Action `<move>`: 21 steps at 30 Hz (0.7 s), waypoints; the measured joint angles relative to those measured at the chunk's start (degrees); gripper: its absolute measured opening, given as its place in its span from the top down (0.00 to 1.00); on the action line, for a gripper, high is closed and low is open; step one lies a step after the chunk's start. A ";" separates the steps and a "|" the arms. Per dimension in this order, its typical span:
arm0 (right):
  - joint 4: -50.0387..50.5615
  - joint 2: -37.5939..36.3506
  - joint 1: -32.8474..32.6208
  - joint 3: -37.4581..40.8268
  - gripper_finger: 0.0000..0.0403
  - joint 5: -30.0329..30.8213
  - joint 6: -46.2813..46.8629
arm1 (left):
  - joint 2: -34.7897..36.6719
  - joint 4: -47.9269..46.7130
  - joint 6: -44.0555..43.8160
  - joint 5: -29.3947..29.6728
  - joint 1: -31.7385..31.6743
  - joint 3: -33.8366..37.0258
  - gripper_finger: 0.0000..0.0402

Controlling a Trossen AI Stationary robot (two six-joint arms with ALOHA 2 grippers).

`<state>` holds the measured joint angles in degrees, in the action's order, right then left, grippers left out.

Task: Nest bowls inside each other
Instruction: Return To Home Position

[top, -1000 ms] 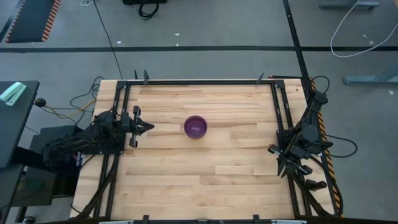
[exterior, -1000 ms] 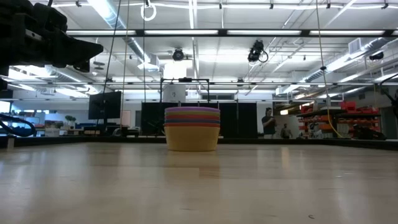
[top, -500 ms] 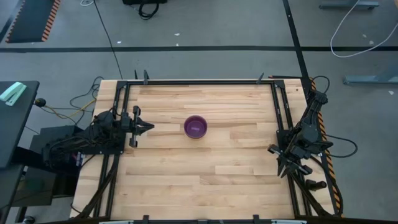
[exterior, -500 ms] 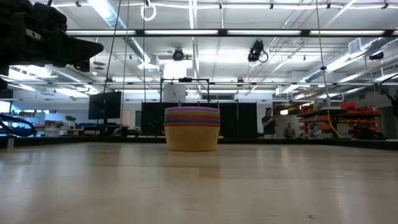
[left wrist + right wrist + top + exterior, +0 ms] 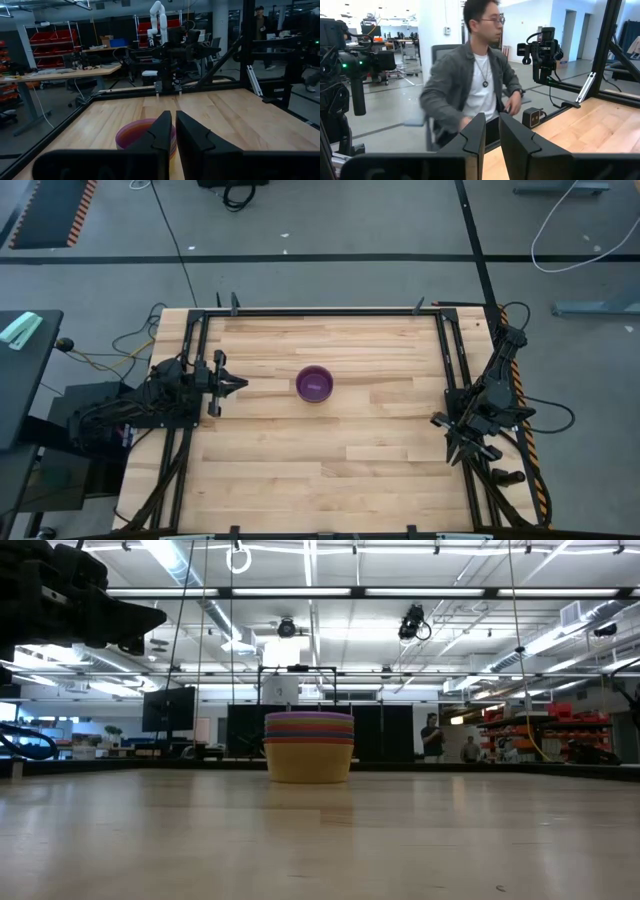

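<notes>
Your left gripper [image 5: 173, 114] sits at the table's [image 5: 380, 450] left edge, fingers drawn narrow with nothing between them, pointing toward the bowls [image 5: 309, 750]. These stand nested in one stack mid-table, yellow lowest, purple on top, well apart from both arms. Your right gripper [image 5: 492, 116] waits at the right edge, slightly open and empty. A person [image 5: 470, 85] sits beyond it.

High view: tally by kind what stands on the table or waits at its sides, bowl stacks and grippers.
Stack of bowls, purple on top, in the middle: 1
Grippers, one at each side, left gripper and right gripper: 2
Total: 3
</notes>
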<state>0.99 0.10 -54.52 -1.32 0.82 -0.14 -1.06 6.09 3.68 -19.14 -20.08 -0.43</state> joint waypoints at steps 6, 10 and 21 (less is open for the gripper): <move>0.00 0.00 0.00 0.00 0.85 0.00 0.02 | 0.00 0.00 -0.01 0.00 0.00 0.00 0.94; -0.01 0.00 0.00 0.00 0.85 0.00 0.01 | 0.00 0.02 -0.02 0.00 0.00 0.00 0.94; -0.01 0.00 0.00 -0.01 0.85 0.00 0.02 | 0.00 0.02 -0.02 0.00 0.00 0.00 0.92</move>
<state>0.98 0.10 -54.52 -1.33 0.82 -0.12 -1.06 6.11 3.66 -19.14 -20.08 -0.43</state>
